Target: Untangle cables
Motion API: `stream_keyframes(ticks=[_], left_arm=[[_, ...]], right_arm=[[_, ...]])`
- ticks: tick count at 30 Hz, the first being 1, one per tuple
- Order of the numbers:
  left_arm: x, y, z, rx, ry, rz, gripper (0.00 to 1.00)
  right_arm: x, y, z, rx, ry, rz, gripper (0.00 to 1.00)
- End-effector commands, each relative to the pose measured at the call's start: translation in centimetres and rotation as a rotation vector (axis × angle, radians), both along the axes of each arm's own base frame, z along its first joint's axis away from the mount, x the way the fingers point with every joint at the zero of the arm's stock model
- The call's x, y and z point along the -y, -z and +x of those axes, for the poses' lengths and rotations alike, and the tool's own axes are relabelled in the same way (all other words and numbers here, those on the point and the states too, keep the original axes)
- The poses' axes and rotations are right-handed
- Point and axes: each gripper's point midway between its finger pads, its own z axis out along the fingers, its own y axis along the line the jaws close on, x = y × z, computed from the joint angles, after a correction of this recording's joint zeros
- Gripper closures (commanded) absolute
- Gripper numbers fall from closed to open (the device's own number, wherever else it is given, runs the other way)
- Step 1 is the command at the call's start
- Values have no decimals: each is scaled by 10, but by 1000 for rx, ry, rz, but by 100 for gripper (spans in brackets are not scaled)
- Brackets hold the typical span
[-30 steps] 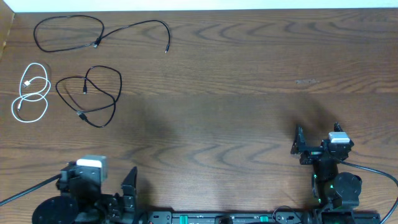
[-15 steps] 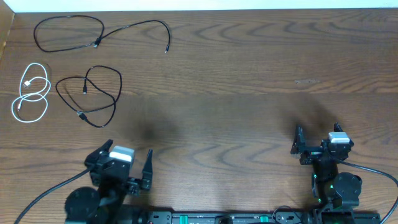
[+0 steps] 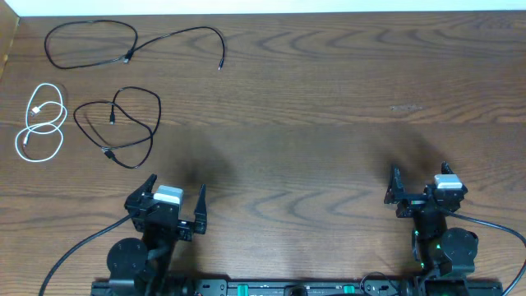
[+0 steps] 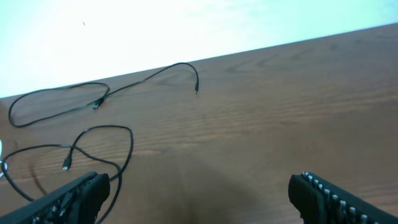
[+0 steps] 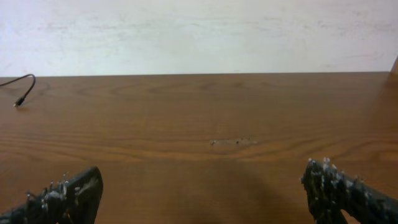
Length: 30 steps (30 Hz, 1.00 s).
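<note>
Three cables lie apart at the table's far left. A long black cable (image 3: 127,57) runs along the back edge. A looped black cable (image 3: 107,151) lies below it, with a short white cable (image 3: 36,109) to its left. My left gripper (image 3: 176,191) is open near the front edge, below and right of the looped cable, and holds nothing. The left wrist view shows the long cable (image 4: 97,104) and the looped cable (image 4: 65,165) ahead of the open left gripper (image 4: 199,183). My right gripper (image 3: 419,174) is open and empty at the front right, as the right wrist view shows it (image 5: 200,177).
The wooden table (image 3: 312,107) has a small pale scuff (image 3: 404,108) right of centre. One plug end of the long black cable (image 5: 22,98) shows at the left of the right wrist view. A white wall borders the table's back edge.
My left arm has swung from the front left corner to the right and forward, its open gripper now pointing up the table. The right arm and the cables have not moved.
</note>
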Motion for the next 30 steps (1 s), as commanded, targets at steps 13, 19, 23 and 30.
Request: stream_keyframes(ticks=[13,19,23,30], left_arm=[[2,44,30,33,-26,-169,3],[3,51,35,62,-27,-184,2],[1,51,39,87,-42,-219,2],[-3,56,40,80,-68,-226,2]], right_arm=[[-1,2,0,-2,-7,-18,1],[-1,2,0,-2,-7,-18,1],[-1,2,0,-2,-7,-18,1],[-1,2,0,-2,-7,-17,1]])
